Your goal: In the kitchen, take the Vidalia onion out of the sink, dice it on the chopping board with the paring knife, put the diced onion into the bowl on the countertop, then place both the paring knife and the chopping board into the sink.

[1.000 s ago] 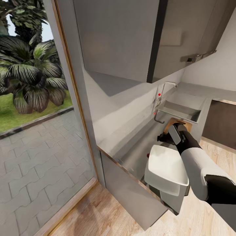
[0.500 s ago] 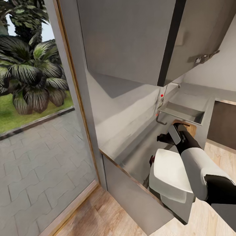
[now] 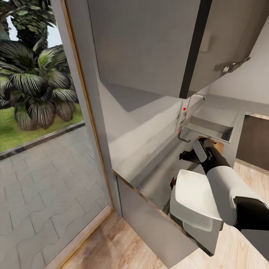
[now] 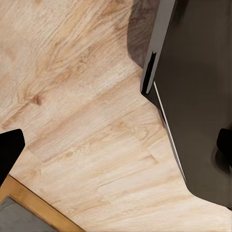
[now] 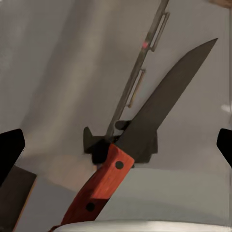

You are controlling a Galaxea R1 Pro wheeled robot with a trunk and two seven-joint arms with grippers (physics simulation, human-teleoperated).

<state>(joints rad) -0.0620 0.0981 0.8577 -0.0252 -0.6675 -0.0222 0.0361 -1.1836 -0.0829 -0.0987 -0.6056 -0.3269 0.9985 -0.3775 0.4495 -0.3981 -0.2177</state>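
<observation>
The paring knife [image 5: 145,128], dark blade and red-and-black handle, lies on the grey countertop [image 3: 157,172] beside the white bowl [image 3: 194,198]. My right gripper [image 5: 116,145] hovers over the knife, open, its fingertips [image 5: 9,150] wide apart and touching nothing. In the head view the right gripper [image 3: 186,156] is just beyond the bowl. Behind it lies the brown chopping board [image 3: 218,145], then the sink [image 3: 209,129] with its tap [image 3: 197,96]. The Vidalia onion is out of view. My left gripper [image 4: 116,145] hangs open over the wooden floor.
Grey wall cabinets [image 3: 149,45] hang low over the countertop. A glass door [image 3: 41,112] with a wooden frame stands on the left, with paving and plants outside. Dark cabinet fronts [image 4: 198,96] stand close to the left gripper. The wooden floor [image 3: 112,246] lies below.
The whole view has shifted a little, so the camera moved. My right arm has crept slightly further over the countertop. The knife, bowl and board lie as before.
</observation>
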